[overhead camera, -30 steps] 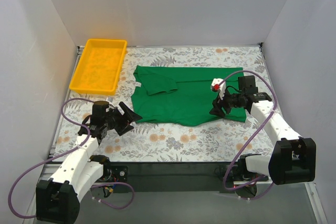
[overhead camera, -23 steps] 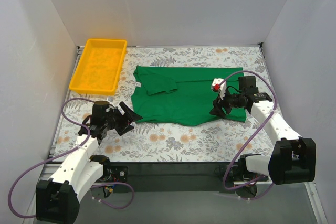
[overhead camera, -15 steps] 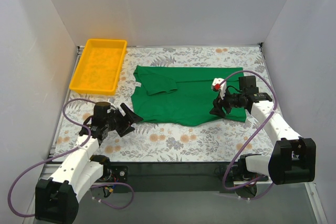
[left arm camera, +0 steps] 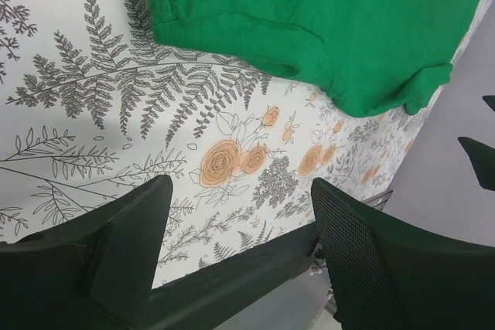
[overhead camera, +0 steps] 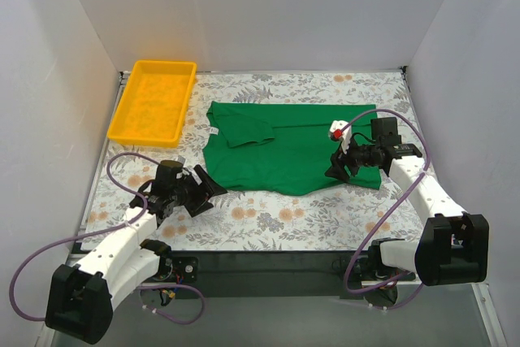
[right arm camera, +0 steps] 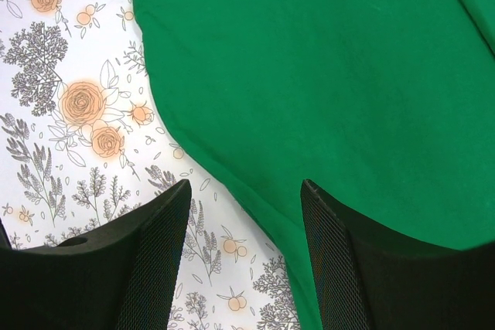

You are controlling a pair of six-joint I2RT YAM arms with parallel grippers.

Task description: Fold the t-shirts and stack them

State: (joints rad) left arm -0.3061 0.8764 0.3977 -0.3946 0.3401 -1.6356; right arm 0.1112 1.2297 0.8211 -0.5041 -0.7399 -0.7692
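- Green t-shirt (overhead camera: pixel 284 148): its near hem lies directly under my right gripper (overhead camera: pixel 340 165), with nothing clamped.
- Right gripper state: jaws set partly open. In the right wrist view, the two fingers (right arm camera: pixel 155 253) frame the hem, with green cloth (right arm camera: pixel 325 75) on one side and patterned table cover (right arm camera: pixel 69 113) on the other. I cannot tell whether the fingertips touch the cloth.
- Left gripper (overhead camera: pixel 210 189) state: jaws set wide apart and holding nothing.
- Left gripper position: low over the table cover (overhead camera: pixel 284 217), just beside the near left corner of the t-shirt and not touching it. The left wrist view shows that corner (left arm camera: pixel 309 28) ahead of the fingers (left arm camera: pixel 124 237).
- T-shirt location: middle of the table, spread flat, long axis running left to right. One sleeve (overhead camera: pixel 244 132) is turned in onto the body at the left end.
- Neck label (overhead camera: pixel 214 130): small, white, at the left edge of the garment.
- Yellow tray (overhead camera: pixel 121 111): back left corner of the table, apart from the t-shirt.
- Arm layout: both of my arms reach forward from the near edge, one toward each end of the garment.
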